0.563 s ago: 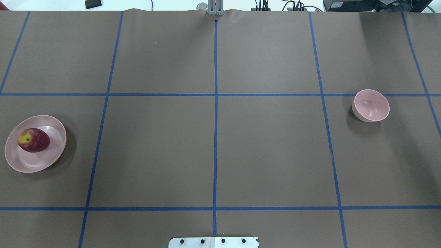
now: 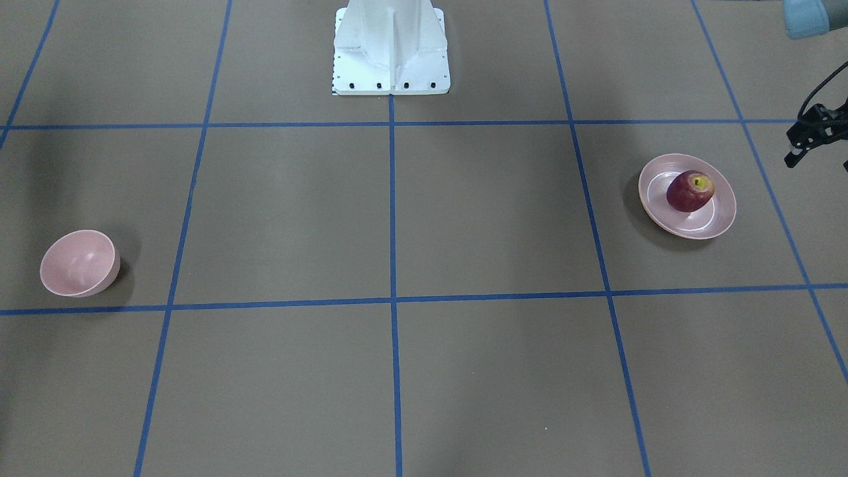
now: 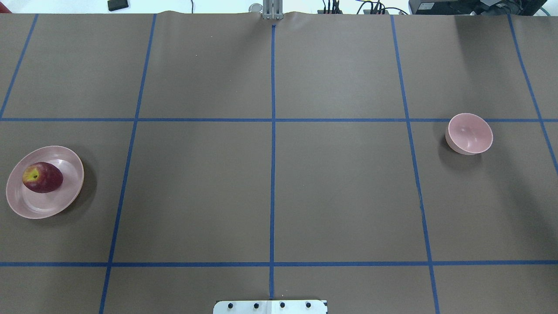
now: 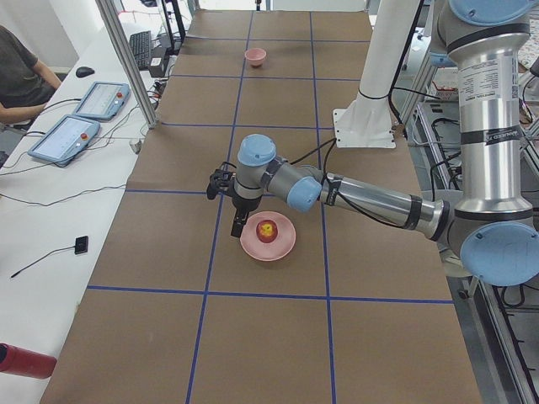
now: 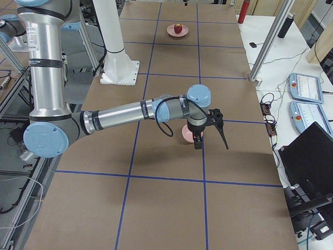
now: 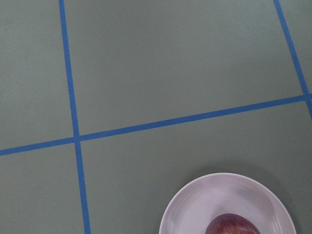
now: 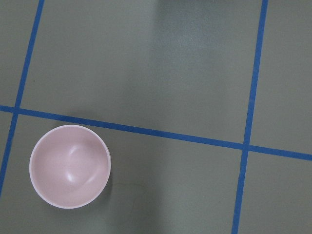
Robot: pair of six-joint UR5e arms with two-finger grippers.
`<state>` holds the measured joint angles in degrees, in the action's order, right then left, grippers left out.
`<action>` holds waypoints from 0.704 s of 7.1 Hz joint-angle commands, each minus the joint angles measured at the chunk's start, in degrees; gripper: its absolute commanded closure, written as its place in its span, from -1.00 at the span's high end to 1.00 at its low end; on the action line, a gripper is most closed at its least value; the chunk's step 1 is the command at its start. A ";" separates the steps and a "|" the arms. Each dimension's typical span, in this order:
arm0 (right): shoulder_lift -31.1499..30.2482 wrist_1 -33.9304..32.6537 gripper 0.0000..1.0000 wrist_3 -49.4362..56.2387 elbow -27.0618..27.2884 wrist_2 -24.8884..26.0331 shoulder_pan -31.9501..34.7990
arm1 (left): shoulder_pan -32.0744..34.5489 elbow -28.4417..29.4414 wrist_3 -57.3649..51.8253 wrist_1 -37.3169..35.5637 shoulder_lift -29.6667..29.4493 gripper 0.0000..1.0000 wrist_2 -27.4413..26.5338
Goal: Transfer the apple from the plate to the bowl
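Observation:
The dark red apple lies on the pale pink plate at the table's left. Both also show in the front view, the apple on the plate, and at the bottom of the left wrist view, the apple on the plate. The small pink bowl stands empty at the right, and shows in the right wrist view. My left gripper hovers beside the plate; only its edge shows in the front view. My right gripper hovers by the bowl. Both are open.
Blue tape lines divide the brown table into squares. The robot's white base stands at the middle of the near edge. Control tablets, a metal post and a red bottle are off the table's far side.

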<state>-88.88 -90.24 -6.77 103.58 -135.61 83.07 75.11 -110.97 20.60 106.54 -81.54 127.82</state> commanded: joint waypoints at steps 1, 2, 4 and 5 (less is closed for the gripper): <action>0.28 -0.02 1.00 0.01 -0.14 -0.09 -0.10 | 0.04 0.06 0.15 0.42 0.50 0.96 0.33; 0.29 -0.02 1.00 -0.08 -0.14 -0.70 -0.28 | -0.05 -1.25 0.41 0.25 1.38 0.96 0.24; 0.29 0.07 1.00 -0.08 -0.23 -0.62 -0.28 | -0.14 -1.09 0.24 0.24 1.73 0.96 0.24; 0.29 0.33 1.00 -0.69 -0.66 -0.62 -1.15 | -0.22 -0.57 0.32 0.24 1.65 0.96 0.15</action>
<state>-88.60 -90.13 -7.00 103.25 -136.26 82.57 74.96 -111.84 20.88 106.79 -79.96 128.06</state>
